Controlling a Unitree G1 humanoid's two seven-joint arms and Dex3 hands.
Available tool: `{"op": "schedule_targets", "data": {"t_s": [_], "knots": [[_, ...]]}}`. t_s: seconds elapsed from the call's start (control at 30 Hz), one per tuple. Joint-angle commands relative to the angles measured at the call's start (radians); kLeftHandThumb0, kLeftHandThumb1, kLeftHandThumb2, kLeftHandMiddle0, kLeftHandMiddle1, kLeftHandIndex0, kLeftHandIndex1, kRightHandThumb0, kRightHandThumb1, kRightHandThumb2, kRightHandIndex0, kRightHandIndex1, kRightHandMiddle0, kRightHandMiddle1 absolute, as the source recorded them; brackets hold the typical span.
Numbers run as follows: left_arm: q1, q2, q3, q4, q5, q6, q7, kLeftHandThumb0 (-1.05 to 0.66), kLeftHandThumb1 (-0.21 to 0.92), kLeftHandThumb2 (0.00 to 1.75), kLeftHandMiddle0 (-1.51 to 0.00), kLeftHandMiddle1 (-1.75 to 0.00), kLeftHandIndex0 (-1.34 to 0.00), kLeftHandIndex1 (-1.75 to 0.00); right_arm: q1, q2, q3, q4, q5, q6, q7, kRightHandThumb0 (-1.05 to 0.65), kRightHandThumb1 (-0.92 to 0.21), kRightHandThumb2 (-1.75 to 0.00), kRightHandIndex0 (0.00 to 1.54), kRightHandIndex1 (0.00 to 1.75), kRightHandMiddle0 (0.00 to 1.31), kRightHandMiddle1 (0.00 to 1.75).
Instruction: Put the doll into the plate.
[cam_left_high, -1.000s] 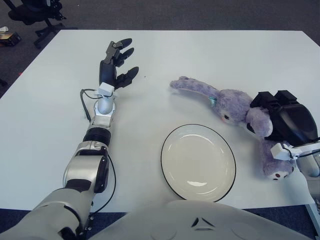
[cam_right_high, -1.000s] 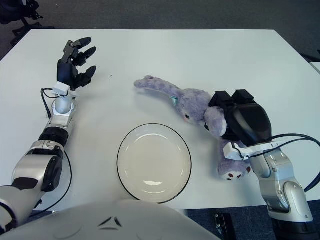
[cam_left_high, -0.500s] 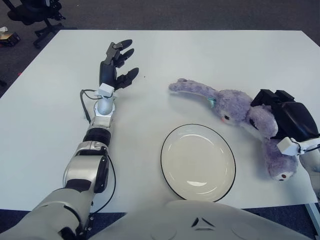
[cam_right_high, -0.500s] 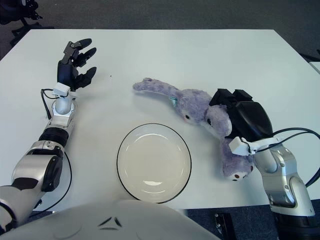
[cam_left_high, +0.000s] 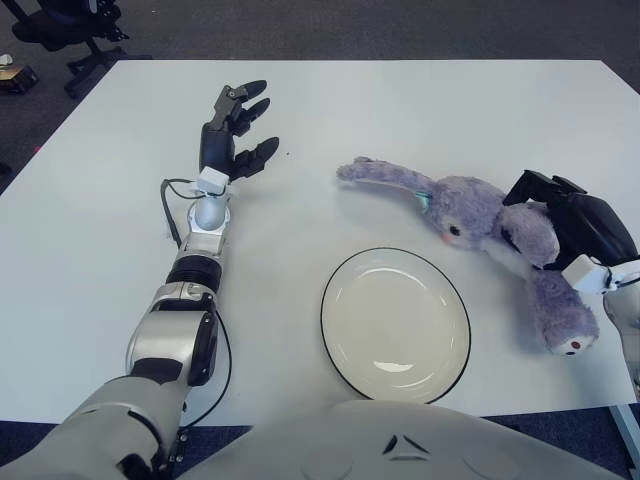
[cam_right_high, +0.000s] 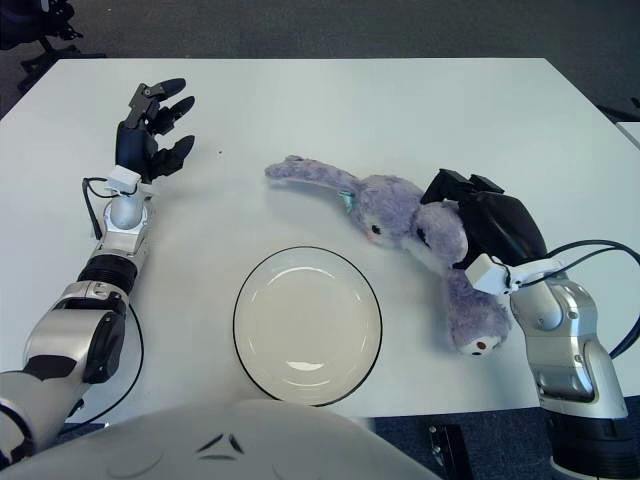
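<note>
No brand, label or readable writing shows on any item.

The doll (cam_right_high: 415, 230), a purple plush rabbit, lies on the white tabletop (cam_right_high: 400, 120) to the right of the plate (cam_right_high: 308, 325) and slightly farther away. Its long ear reaches left across the tabletop; its head faces the plate; its body runs toward the near right, ending in a foot near the tabletop's near edge. The doll is outside the plate and apart from its rim.

The right hand (cam_right_high: 480, 225) is at the doll's right side, against the head and upper body. Its dark fingers (cam_right_high: 450, 185) curve over the plush; they appear to touch it, though a closed grasp cannot be confirmed from these views.

The plate is round, cream-coloured with a dark rim, at the near centre of the tabletop.

The left hand (cam_left_high: 232, 135) is at the far left of the tabletop, well apart from the plate and doll, fingers spread and released, holding nothing.
</note>
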Motion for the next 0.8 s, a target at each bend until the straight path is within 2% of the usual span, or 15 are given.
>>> {"op": "schedule_targets", "data": {"t_s": [0.0,0.13,0.17,0.2,0.27,0.33,0.53,0.77], "knots": [[0.008,0.016,-0.001,0.005,0.013,-0.01,-0.001,-0.41,0.92,0.23,-0.8,-0.05,-0.37,-0.74,-0.022,0.016,-0.009,0.018,0.112,0.074,0.062,0.41,-0.48,-1.09,0.48,1.75,0.61,1.75],[0.009,0.017,-0.002,0.007,0.017,-0.01,0.0,-0.41,0.92,0.24,-0.8,-0.05,-0.37,-0.73,-0.054,0.026,-0.032,-0.007,0.267,0.202,0.128,0.42,-0.46,-1.12,0.49,1.75,0.63,1.75],[0.009,0.017,-0.002,0.008,0.018,-0.01,0.0,-0.41,0.92,0.24,-0.8,-0.05,-0.37,-0.73,-0.069,0.027,-0.042,-0.009,0.322,0.246,0.15,0.27,-0.51,-0.93,0.64,1.75,0.65,1.75],[0.009,0.017,-0.001,0.008,0.018,-0.01,0.0,-0.41,0.92,0.24,-0.8,-0.05,-0.37,-0.73,-0.079,0.027,-0.049,-0.011,0.361,0.278,0.165,0.14,-0.61,-0.66,0.78,1.75,0.68,1.75],[0.01,0.017,-0.001,0.01,0.02,-0.011,-0.001,-0.41,0.92,0.24,-0.8,-0.05,-0.37,-0.73,-0.097,0.022,-0.062,-0.013,0.422,0.335,0.189,0.07,-0.67,-0.49,0.85,1.75,0.69,1.75],[0.01,0.018,0.0,0.011,0.021,-0.011,-0.001,-0.41,0.92,0.24,-0.8,-0.05,-0.37,-0.73,-0.106,0.014,-0.069,-0.019,0.452,0.375,0.197,0.04,-0.71,-0.39,0.89,1.75,0.7,1.75],[0.009,0.018,0.0,0.016,0.022,-0.011,-0.002,-0.4,0.92,0.24,-0.81,-0.05,-0.37,-0.73,-0.145,-0.006,-0.074,-0.044,0.497,0.47,0.192,0.0,-0.77,-0.25,0.94,1.75,0.71,1.75],[0.01,0.017,-0.001,0.022,0.022,-0.01,-0.001,-0.4,0.92,0.24,-0.81,-0.05,-0.37,-0.73,-0.237,-0.019,-0.107,-0.066,0.641,0.708,0.179,0.03,-0.78,-0.22,0.95,1.75,0.72,1.75]]}}
